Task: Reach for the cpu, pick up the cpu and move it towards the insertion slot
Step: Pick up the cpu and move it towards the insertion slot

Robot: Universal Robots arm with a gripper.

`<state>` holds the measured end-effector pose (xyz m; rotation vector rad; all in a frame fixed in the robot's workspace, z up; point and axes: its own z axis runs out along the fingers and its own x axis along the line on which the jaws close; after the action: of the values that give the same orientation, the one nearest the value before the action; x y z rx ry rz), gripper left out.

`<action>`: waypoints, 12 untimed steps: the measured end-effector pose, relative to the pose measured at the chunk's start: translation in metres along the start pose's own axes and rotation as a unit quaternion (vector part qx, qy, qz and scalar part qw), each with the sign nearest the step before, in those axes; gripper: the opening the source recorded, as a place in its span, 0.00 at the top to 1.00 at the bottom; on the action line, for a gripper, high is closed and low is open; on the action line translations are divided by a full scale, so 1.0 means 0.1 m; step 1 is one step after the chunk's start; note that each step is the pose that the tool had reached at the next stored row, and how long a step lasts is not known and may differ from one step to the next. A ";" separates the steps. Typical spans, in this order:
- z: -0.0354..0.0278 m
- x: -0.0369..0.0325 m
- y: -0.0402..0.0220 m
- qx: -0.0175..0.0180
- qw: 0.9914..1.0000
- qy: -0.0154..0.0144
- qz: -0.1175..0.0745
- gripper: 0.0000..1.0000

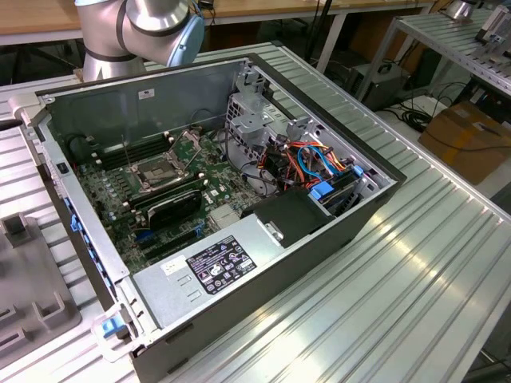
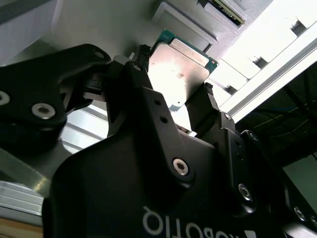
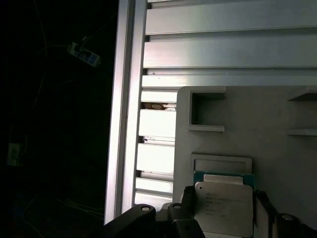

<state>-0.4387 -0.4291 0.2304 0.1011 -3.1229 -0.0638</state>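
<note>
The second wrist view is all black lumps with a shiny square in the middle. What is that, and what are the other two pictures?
Those black lumps are the gripper, the robot arm's pinching hand. Two cameras ride near the arm's wrist, so both wrist views look past it. The shiny square is a cpu, a computer's thinking chip. The gripper's fingers press on two opposite edges of it, with a grey tray and a ribbed metal table behind.

The exterior view comes from a camera off the arm. It shows the arm behind an open computer case. Inside, on the green board, sits the slot, a square metal socket where such a chip goes.
</note>
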 end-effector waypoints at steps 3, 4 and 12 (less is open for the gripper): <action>-0.037 0.001 0.002 0.000 1.000 0.000 0.000 0.45; -0.056 0.001 0.002 0.000 1.000 0.000 0.000 0.45; -0.180 0.002 0.008 0.000 1.000 0.000 0.000 0.45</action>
<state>-0.4387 -0.4291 0.2485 0.1011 -3.1229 -0.0639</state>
